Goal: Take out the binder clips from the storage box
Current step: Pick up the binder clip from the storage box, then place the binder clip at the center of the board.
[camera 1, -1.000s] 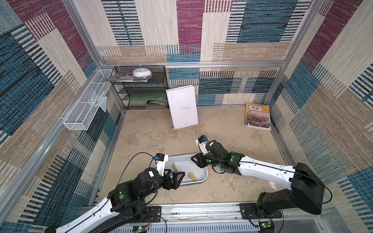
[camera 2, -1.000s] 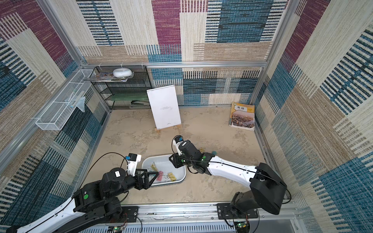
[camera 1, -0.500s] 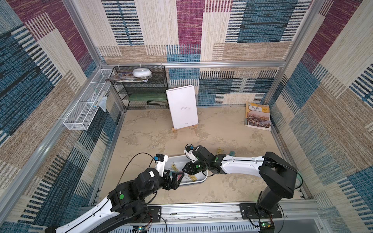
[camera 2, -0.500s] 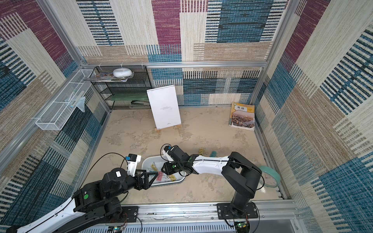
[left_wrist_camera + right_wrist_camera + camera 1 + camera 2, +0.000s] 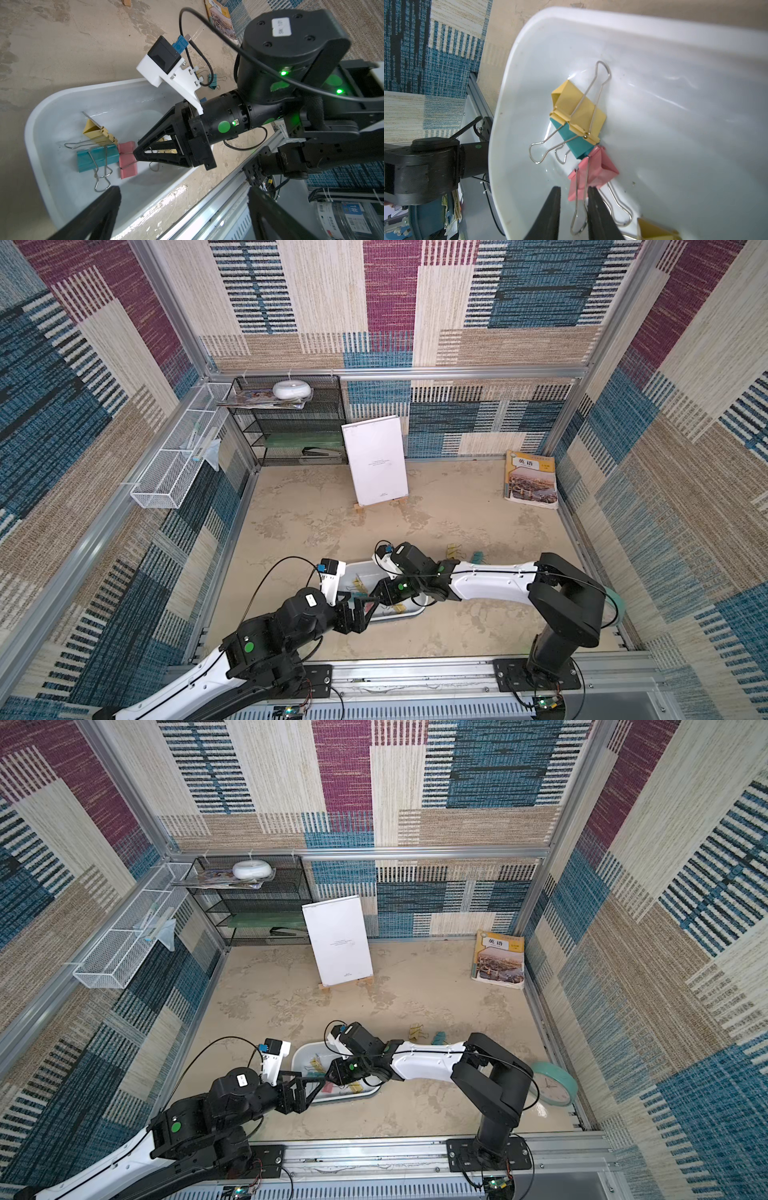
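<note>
My right claw (image 5: pixel 574 193) stands with its jaws narrow on either side of the wire handle of the pink clip (image 5: pixel 593 172). A sliver of white shows between one finger and the wire, so I cannot tell whether the pinch has landed. My left claw (image 5: pixel 184 190) hangs spread wide at the near left end of the storage box (image 5: pixel 495 135), holding nothing. The box sits on the near part of the counter (image 5: pixel 291 510), a little left of centre. Inside it the pink clip touches a teal clip (image 5: pixel 575 143), which a yellow clip (image 5: pixel 577 104) partly overlaps, and a second yellow clip (image 5: pixel 654 230) lies just beside my right fingers. A loose yellow clip (image 5: pixel 454 549) and a loose teal clip (image 5: pixel 478 558) lie out on the counter to the right of the box, beyond my right forearm. I judge these clips light and stiff: folded painted sheet metal with smooth, probably slick faces. The handles are thin round wire that swivels, so a clip lifted by its loop should dangle and swing. I would squeeze across both wires at the loop's narrow waist. The handles lie tangled close, so a neighbour may drag along. The box is glossy moulded plastic with rounded corners and a rolled rim, likely light enough to skid on the matt, mottled sandy counter.
</note>
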Motion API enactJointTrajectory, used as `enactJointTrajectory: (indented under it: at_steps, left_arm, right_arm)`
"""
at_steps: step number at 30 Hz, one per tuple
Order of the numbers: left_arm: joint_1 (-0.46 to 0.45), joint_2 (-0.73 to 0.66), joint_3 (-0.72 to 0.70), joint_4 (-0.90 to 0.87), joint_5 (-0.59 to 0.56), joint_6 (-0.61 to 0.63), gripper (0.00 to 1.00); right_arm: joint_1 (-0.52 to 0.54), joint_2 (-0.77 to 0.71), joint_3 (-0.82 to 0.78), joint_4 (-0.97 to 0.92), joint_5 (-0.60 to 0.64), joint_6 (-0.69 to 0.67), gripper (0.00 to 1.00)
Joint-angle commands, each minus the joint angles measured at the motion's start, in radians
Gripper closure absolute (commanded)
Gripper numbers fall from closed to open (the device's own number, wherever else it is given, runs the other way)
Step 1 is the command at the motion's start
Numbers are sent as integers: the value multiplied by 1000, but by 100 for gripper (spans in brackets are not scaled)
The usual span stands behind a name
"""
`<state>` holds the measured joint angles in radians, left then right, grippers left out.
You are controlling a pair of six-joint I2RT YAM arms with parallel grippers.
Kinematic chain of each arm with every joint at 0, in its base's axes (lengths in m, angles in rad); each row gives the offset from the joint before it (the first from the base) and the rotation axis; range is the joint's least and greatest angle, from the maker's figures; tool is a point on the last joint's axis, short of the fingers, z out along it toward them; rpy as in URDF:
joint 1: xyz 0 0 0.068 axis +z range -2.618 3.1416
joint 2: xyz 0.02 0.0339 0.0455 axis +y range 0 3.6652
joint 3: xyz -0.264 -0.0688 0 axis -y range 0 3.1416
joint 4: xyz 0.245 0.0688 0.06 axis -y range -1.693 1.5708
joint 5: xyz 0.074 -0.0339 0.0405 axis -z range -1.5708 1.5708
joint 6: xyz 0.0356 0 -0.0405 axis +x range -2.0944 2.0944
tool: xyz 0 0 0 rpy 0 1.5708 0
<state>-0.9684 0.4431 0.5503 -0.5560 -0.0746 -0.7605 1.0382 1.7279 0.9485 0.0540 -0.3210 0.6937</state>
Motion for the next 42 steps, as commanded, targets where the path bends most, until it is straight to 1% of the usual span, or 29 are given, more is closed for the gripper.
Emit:
enactJointTrajectory:
  at_steps: [1,7,9,11,12,18,22,26,33,37,42]
  left_arm:
    - [0,-1,0,-2,-1,1,1]
    - [2,-3,-6,1,-1,1,1]
    - [1,-3,-4,1,1,2,1]
    - [2,-3,-4,2,1,2,1]
    - [1,-3,-5,2,0,1,1]
    - [2,9,-4,13,-7,7,1]
    - [0,48,3,42,0,14,1]
    - [1,98,18,81,17,24,1]
    - [1,172,48,135,42,40,1]
    - [-1,226,69,169,64,53,1]
    - [-1,297,96,214,87,70,1]
  right_arm:
    - [0,8,10,-65,31,-5,72]
    - [2,18,14,-105,44,-8,75]
    - [2,20,20,-112,43,-9,83]
    - [1,16,27,-118,47,-11,95]
    - [0,11,31,-122,51,-11,100]
    - [0,-64,44,-153,104,-23,100]
    - [0,-157,41,-185,156,-33,100]
    - [-1,-273,40,-246,245,-42,100]
    - [-15,-478,-3,-354,437,-12,100]
    - [-65,-625,-81,-409,513,22,100]
    - [-178,-827,-214,-474,540,63,100]
